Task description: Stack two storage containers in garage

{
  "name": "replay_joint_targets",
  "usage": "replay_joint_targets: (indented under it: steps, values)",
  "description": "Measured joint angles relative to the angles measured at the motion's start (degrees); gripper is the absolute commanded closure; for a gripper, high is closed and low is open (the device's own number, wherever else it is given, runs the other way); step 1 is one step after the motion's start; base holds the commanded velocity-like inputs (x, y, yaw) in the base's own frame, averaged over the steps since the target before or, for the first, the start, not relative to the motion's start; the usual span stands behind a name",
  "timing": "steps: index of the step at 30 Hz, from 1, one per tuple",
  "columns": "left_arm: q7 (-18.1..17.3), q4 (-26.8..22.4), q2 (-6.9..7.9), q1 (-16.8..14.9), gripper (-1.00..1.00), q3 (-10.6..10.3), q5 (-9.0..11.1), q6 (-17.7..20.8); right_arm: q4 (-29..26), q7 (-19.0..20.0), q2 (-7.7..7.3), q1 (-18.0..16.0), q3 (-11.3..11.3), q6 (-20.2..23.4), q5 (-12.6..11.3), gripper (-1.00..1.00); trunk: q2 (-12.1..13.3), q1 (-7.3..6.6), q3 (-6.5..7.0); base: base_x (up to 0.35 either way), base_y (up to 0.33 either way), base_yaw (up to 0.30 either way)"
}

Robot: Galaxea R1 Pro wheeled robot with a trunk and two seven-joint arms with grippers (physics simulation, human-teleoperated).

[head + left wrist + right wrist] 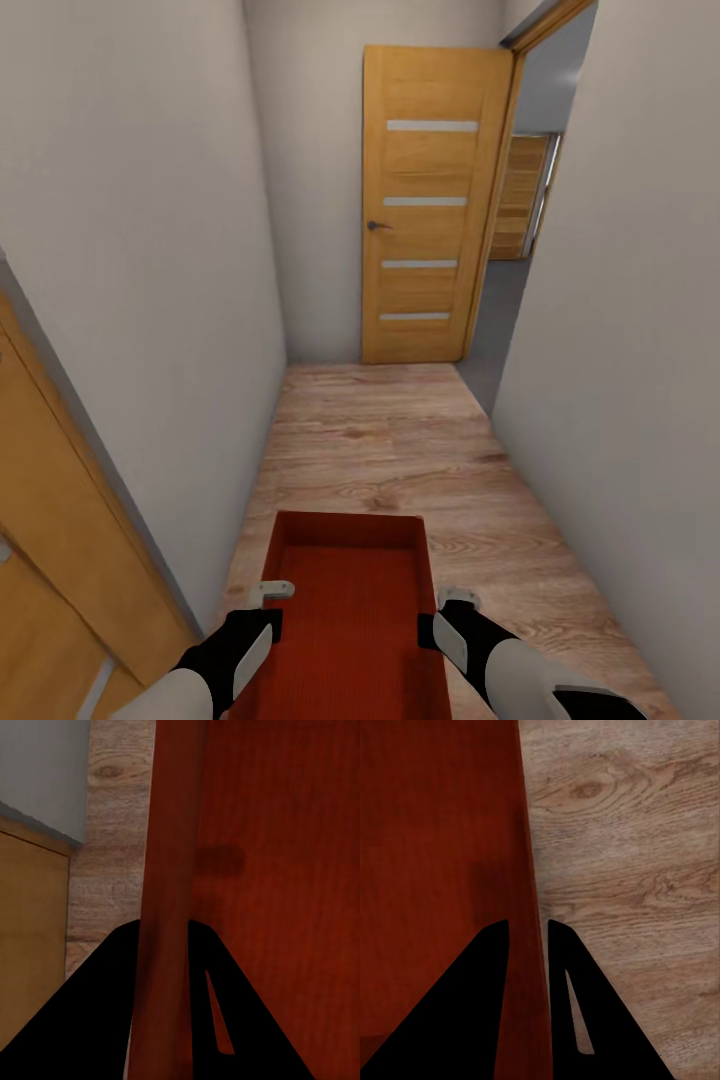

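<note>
Currently, the long shallow red-orange ribbed storage container (352, 610) is carried above the light wood-plank corridor floor (400, 450), the left end effector (270, 592) and right end effector (455, 600) each clamped on a side wall, facing a wooden door (432, 205).

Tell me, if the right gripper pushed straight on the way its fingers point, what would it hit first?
Probably the wood-plank floor: the right gripper points down, astride the red container's side wall. Depth is unclear.
</note>
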Motion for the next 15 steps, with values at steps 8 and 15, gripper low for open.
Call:
replay_joint_targets:
  steps: [8, 15]
  values:
    - [0.0, 0.0, 0.0, 0.0, 1.0, 0.0, 0.0, 0.0, 0.0, 0.0, -0.01, 0.0, 0.0, 0.0, 0.0, 1.0, 0.0, 0.0, 0.0, 0.338, 0.0, 0.0]
    - [0.0, 0.0, 0.0, 0.0, 1.0, 0.0, 0.0, 0.1, 0.1, 0.0, -0.01, 0.0, 0.0, 0.0, 0.0, 1.0, 0.0, 0.0, 0.0, 0.338, 0.0, 0.0]
